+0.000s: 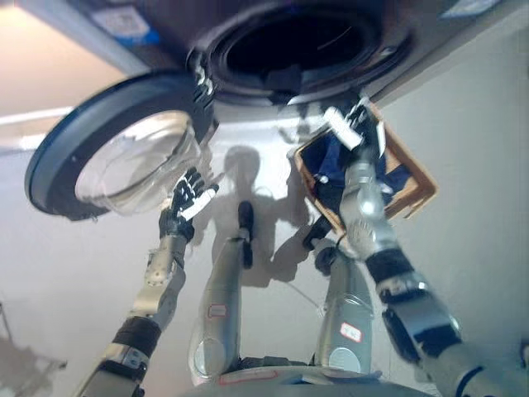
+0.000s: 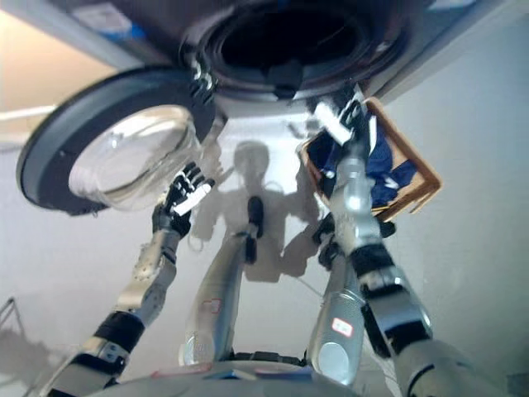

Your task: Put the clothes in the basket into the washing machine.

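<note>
A brown basket [image 1: 416, 177] stands on the floor in front of the washing machine, with dark blue clothes [image 1: 331, 157] inside. The machine's round drum opening [image 1: 297, 41] is dark and open at the top of the view. Its door [image 1: 116, 157], with a clear glass bowl, is swung out to the left. My right hand [image 1: 351, 124] is stretched over the far end of the basket, just below the drum opening, fingers spread and holding nothing I can see. My left hand [image 1: 188, 198] is open, fingers spread, in the air close to the door's lower right rim.
The pale floor [image 1: 74, 273] runs in front of the machine. The open door takes up the room on the left. A grey wall or panel [image 1: 488, 99] rises to the right of the basket.
</note>
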Robot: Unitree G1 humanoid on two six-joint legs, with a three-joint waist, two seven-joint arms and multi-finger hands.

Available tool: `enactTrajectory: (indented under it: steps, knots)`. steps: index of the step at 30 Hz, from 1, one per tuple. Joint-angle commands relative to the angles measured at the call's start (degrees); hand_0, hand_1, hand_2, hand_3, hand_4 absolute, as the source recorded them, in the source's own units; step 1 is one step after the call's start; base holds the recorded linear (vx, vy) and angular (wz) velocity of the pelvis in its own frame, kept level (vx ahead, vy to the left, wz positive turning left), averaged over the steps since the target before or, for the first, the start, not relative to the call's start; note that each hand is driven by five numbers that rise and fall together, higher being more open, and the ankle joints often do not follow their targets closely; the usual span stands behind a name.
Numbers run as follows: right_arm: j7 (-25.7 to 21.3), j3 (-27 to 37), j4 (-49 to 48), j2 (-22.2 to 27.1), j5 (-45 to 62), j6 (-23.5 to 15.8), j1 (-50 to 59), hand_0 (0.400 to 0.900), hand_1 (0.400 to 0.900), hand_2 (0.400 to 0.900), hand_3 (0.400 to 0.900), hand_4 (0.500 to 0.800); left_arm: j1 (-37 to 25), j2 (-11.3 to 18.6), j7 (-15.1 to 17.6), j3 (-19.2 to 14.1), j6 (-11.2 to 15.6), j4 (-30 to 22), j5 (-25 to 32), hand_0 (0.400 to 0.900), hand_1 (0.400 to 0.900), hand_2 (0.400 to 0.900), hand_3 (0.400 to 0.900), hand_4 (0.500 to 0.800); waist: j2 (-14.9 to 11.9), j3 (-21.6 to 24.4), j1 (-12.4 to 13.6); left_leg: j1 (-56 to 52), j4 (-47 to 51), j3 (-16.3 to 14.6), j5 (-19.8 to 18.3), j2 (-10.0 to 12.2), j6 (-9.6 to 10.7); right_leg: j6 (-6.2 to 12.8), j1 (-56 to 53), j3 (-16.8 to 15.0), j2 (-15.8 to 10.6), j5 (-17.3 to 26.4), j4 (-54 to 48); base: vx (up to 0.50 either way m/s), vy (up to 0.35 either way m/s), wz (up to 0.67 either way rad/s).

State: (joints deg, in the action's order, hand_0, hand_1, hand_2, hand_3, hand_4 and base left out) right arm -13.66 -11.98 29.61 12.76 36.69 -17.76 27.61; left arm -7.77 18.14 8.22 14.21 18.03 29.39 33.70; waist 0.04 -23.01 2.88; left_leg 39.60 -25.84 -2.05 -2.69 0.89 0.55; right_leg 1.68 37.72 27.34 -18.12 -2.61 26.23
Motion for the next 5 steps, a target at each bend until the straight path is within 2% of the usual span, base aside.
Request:
enactTrajectory:
  steps: [1, 2, 5]
  knots:
    - [4.14, 0.40, -1.69, -0.07, -3.64, -0.97, -3.51, 0.900, 0.900, 0.900, 0.900, 0.800, 4.89, -1.56, -1.55, -2.77, 1.18, 4.75, -1.24, 0.900, 0.900, 0.900, 0.900, 0.800, -0.73, 6.40, -0.50, -9.02, 11.44, 1.19, 5.30, -2.60, 1.80, 8.53, -8.64, 3.89, 3.23, 1.44, -5.86, 0.12, 0.020, -0.14]
    - [4.17, 0.40, -1.69, -0.06, -3.63, -0.99, -3.53, 0.900, 0.900, 0.900, 0.900, 0.800, 4.88, -1.58, -1.58, -2.77, 1.23, 4.82, -1.23, 0.900, 0.900, 0.900, 0.900, 0.800, -0.65, 5.94, -0.50, -9.68, 11.71, 1.24, 5.37, -2.55, 1.82, 8.55, -9.34, 3.97, 3.38, 1.58, -6.21, 0.19, 0.031, -0.23]
    - [5.88, 0.83, 4.43, -1.04, -5.50, 1.46, -10.27, 0.900, 0.900, 0.900, 0.900, 0.800, 5.85, -3.70, -2.88, -5.98, -0.12, 12.07, -1.83, 0.900, 0.900, 0.900, 0.900, 0.800, -1.71, 7.28, -0.90, -18.92, 16.67, 0.20, 6.04, -1.62, 2.49, 8.99, -19.78, 3.81, 5.80, 2.83, -13.18, 0.16, 0.018, -0.25]
